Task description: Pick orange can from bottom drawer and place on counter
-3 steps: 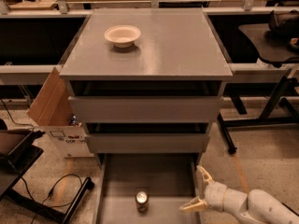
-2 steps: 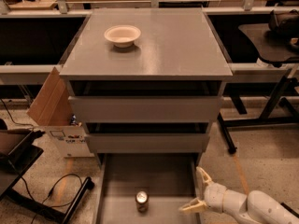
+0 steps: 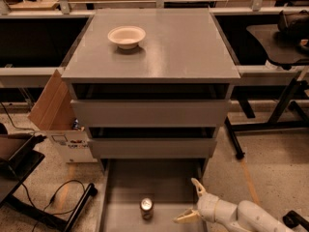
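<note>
The can (image 3: 146,209) is standing in the drawer (image 3: 145,178), the gripper (image 3: 191,202) hanging to its right; a bowl (image 3: 126,36) is sitting on the counter (image 3: 169,47).

Orange can (image 3: 147,208): upright, silver top up, on the floor of the bottom drawer (image 3: 159,178), mid-width. Drawer stands open. Counter (image 3: 174,47): flat grey, above the drawer. Gripper (image 3: 186,200): fingers spread, over the drawer's right side, apart from the can.

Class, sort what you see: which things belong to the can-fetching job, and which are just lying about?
Job: orange can in the bottom drawer; counter; open gripper, right of the can.
Lying about: white bowl; cardboard box.
</note>
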You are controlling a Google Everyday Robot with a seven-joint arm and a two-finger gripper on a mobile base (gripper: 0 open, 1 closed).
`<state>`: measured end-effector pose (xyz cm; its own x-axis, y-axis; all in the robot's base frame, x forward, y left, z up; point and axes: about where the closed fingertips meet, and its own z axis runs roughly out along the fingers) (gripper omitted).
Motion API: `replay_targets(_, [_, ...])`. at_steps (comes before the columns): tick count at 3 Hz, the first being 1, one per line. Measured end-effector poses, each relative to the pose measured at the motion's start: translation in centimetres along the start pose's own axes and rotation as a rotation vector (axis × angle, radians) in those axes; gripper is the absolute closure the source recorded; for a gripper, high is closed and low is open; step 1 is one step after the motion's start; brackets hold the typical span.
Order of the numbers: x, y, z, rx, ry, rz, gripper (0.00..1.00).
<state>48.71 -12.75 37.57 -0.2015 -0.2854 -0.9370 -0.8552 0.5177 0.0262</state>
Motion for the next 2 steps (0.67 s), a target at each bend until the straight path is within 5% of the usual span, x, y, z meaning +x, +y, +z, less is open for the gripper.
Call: replay_targets(2, [5.8, 0.3, 8.8, -0.025, -0.059, 0.035, 0.00])
